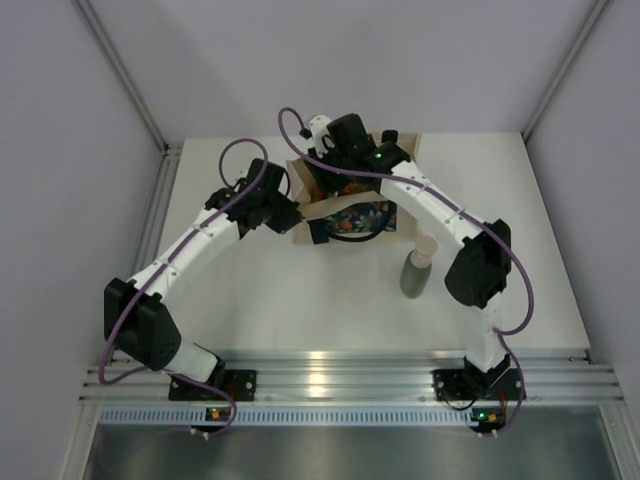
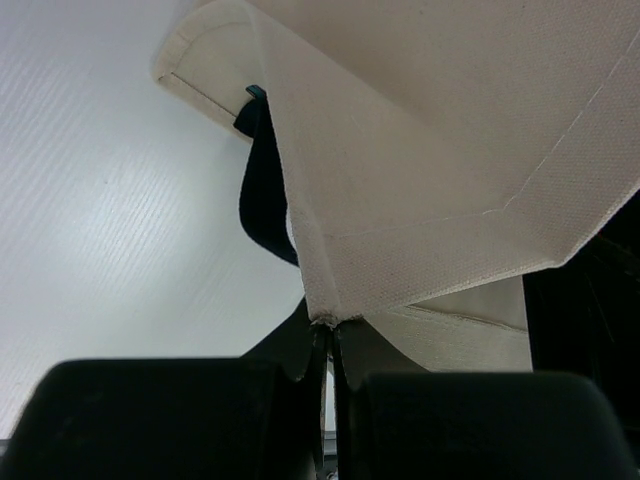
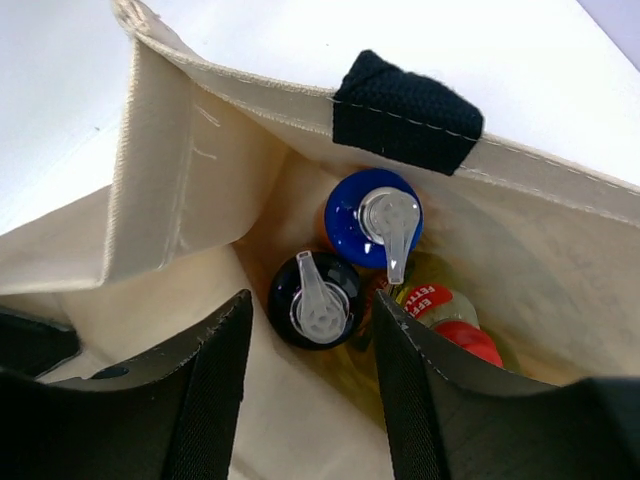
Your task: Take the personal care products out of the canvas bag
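My left hand [image 2: 328,335] was pinched shut on a corner of the canvas bag [image 2: 450,150], holding its rim up. The bag stood toward the far side of the desk [image 1: 300,310]. My right hand [image 3: 312,300] hung in its mouth, fingers partly apart either side of the dark-capped bottle [image 3: 316,304], gripping nothing. A blue-topped bottle [image 3: 372,218] and a red-capped bottle [image 3: 455,325] stood just beside it. Further right, a grey-green bottle [image 1: 414,277] stood outside on the desk. I judged I was about to grasp the dark-capped one: lower, close squarely, lift straight up.
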